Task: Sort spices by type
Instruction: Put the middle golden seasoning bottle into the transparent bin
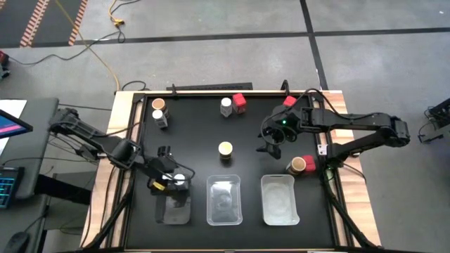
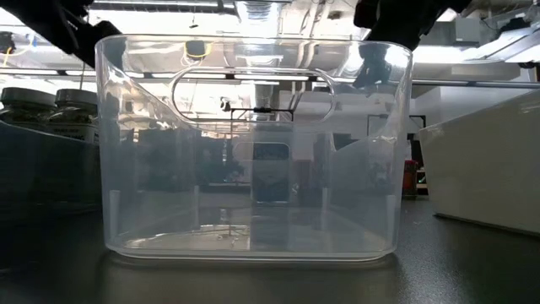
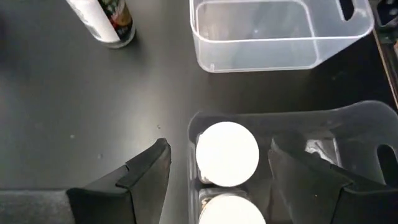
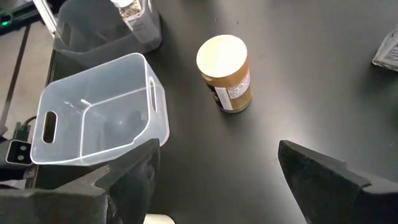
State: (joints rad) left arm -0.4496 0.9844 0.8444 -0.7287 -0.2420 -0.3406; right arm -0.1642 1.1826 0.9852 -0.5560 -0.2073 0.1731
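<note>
Left hand point(image 1: 171, 184) is positioned over the far end of the left tray point(image 1: 173, 209), fingers point(image 3: 146, 171) spread on either side of a white-capped jar point(image 3: 227, 153); from the left wrist view the cap sits between the fingers with gaps visible on both sides, so contact cannot be confirmed. That jar stands inside the left tray, and a second white cap point(image 3: 231, 210) is seen just beside it in the same tray. Right hand point(image 1: 271, 144) is held above the counter point(image 1: 197, 133) on the right side, fingers well apart, nothing gripped; a cream-lidded jar point(image 4: 226, 72) with a tan body stands upright on the counter ahead of it, near the centre. Middle tray point(image 1: 224, 200) and right tray point(image 1: 278, 199) are seen near the front edge with no jars visible in them. At the far left of the counter, a tan-lidded jar point(image 1: 158, 104) and a white-capped jar point(image 1: 162, 119) stand close together. At the far centre, a white-capped jar point(image 1: 226, 106) stands just beside a red-capped jar point(image 1: 240, 102). Another red cap point(image 1: 289, 101) is partly hidden by the right arm. At the right edge, a tan-lidded jar point(image 1: 297, 165) touches a red-capped one point(image 1: 309, 162).
</note>
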